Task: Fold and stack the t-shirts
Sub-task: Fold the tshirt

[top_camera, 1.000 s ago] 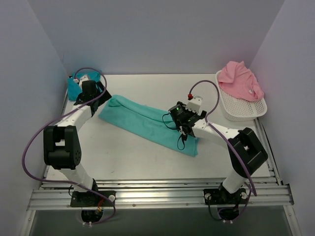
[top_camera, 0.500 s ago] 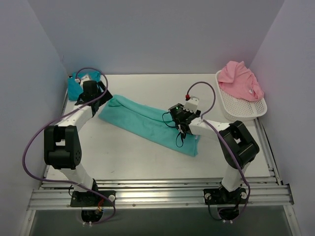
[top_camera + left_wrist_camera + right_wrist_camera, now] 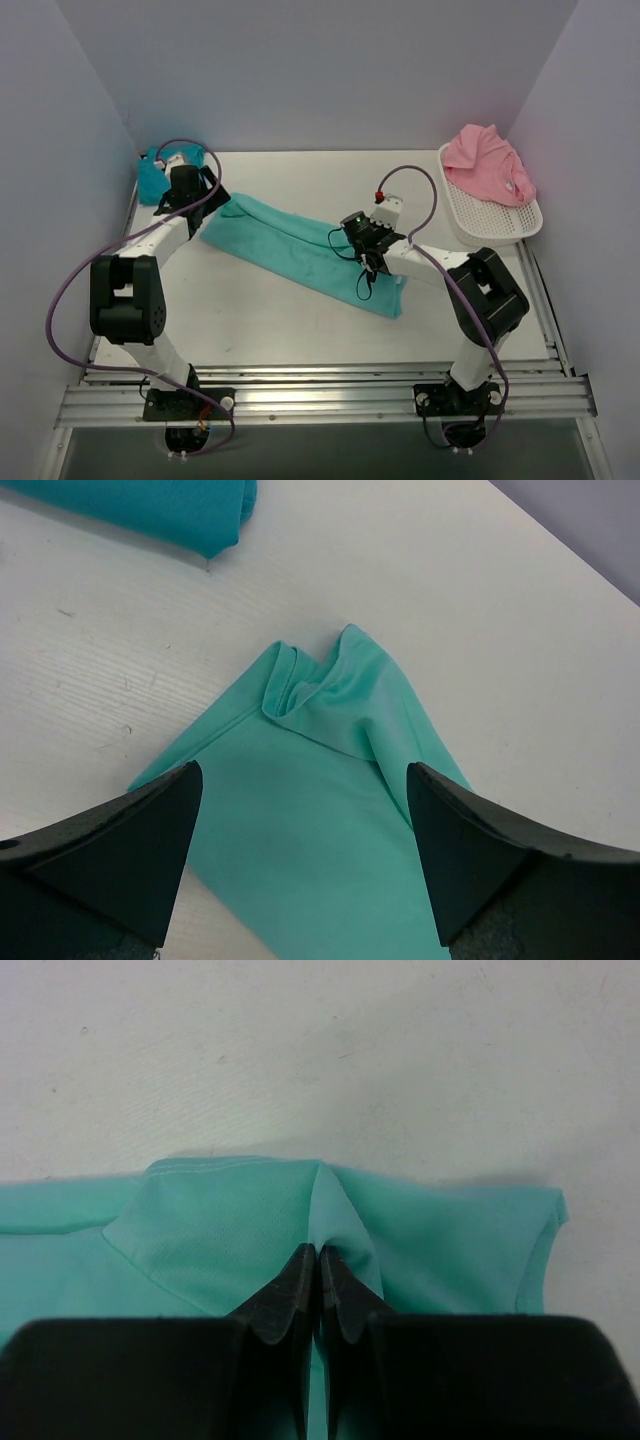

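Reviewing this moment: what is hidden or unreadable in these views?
- Blue shirt: cut off at the left wrist view's top edge; partly behind the left arm from above.
- Green shirt: layers pinched, right wrist view, covered by the shut right hand.
- Basket: anything under the pink shirt, top view.

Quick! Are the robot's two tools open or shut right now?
Left tool: open, holding nothing.
Right tool: shut, pinching the sea-green t-shirt.

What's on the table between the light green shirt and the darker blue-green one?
Nothing: in the left wrist view, only bare white table separates the sea-green shirt from the darker turquoise shirt.
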Robot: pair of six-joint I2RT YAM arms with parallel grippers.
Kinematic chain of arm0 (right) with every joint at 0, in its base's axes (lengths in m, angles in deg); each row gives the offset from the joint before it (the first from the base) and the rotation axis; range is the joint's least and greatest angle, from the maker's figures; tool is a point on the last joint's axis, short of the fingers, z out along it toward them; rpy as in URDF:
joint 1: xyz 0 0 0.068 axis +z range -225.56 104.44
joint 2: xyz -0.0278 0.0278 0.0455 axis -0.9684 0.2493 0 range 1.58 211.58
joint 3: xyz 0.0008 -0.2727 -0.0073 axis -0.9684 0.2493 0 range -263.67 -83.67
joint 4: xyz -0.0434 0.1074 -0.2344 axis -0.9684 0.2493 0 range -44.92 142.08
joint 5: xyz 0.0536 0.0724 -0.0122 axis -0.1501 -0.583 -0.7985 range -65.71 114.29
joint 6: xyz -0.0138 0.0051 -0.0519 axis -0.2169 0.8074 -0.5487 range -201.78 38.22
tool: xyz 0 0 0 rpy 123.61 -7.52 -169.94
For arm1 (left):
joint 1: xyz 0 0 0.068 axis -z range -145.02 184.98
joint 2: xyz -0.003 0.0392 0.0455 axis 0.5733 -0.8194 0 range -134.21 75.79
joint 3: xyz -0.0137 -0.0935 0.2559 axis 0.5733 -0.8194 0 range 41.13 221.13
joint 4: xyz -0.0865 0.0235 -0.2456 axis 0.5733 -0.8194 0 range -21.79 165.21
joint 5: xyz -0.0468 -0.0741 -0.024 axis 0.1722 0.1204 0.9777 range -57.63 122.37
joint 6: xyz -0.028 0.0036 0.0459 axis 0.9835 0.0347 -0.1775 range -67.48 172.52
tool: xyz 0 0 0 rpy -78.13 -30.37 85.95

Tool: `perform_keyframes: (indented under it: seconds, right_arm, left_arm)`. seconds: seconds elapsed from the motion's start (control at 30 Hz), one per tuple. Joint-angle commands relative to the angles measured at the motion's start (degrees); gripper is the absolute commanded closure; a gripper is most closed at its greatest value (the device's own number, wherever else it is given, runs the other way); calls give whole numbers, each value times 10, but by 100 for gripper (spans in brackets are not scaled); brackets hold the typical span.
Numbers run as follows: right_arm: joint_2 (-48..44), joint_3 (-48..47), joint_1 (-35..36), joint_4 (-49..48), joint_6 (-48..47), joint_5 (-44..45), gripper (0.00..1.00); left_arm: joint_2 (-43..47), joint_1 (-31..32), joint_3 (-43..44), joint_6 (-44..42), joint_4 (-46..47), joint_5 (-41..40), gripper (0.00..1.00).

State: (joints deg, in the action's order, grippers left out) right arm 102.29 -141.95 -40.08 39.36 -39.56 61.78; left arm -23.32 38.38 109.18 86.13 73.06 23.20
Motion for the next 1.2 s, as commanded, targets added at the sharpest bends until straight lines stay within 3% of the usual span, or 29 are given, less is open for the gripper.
perform_keyframes:
  seconds: [0.0,0.37,0.57,0.63,0.73,0.77,0.8,1.0,1.17]
  right_arm:
    - [-61,4,32,38,11,51,100]
    - [-154,41,205,171,99,130,100]
    - [-132,67,262,265,189,130,96]
    - [-122,71,283,283,227,131,87]
    - [-103,85,306,287,258,110,54]
    - [-96,91,312,277,263,103,21]
    - [-91,95,320,274,270,95,1]
    - [-49,73,398,353,357,109,0]
    - [-38,-5,433,443,391,164,0]
  left_arm:
    - [12,4,1,-7,33,1,8]
    - [22,4,-1,-8,31,-1,8]
    - [27,4,-6,-9,32,-2,8]
    - [30,4,-7,-9,32,-3,8]
    - [33,4,-11,-9,31,-5,8]
    - [35,4,-12,-8,31,-6,8]
    - [37,4,-13,-10,31,-7,8]
    - [40,3,-10,-11,30,-9,8]
    - [33,5,4,-9,29,-2,8]
